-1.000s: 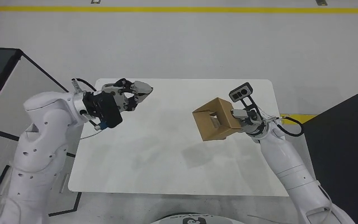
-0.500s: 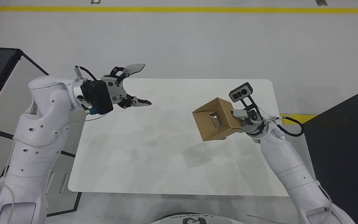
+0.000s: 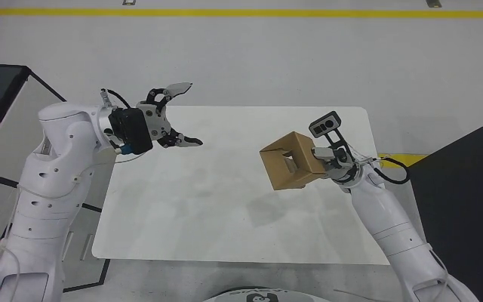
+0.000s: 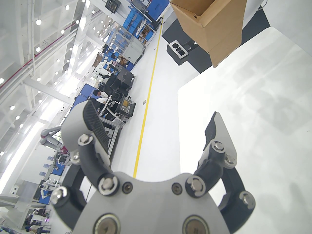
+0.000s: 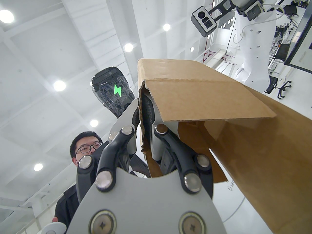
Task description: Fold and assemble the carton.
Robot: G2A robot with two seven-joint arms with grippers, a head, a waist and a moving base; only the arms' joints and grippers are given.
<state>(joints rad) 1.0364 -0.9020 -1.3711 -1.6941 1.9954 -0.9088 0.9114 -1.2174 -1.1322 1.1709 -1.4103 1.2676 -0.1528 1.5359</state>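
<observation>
A brown carton (image 3: pixel 289 161) hangs above the right part of the white table (image 3: pixel 226 219), its open end with a square gap facing left. My right gripper (image 3: pixel 323 160) is shut on the edge of one carton wall (image 5: pixel 143 113), one finger inside and one outside. In the left wrist view the carton (image 4: pixel 214 18) shows far off with its flaps partly folded in. My left gripper (image 3: pixel 185 115) stands open at the table's far left corner, nothing between its fingers (image 4: pixel 95 122).
A dark frame (image 3: pixel 15 83) stands off the table's left side. A dark panel (image 3: pixel 453 204) rises beyond the right edge. The yellow floor line (image 3: pixel 241 11) runs behind the table.
My left gripper stayed near the table's far left corner and opened wide. The right arm and carton have not moved.
</observation>
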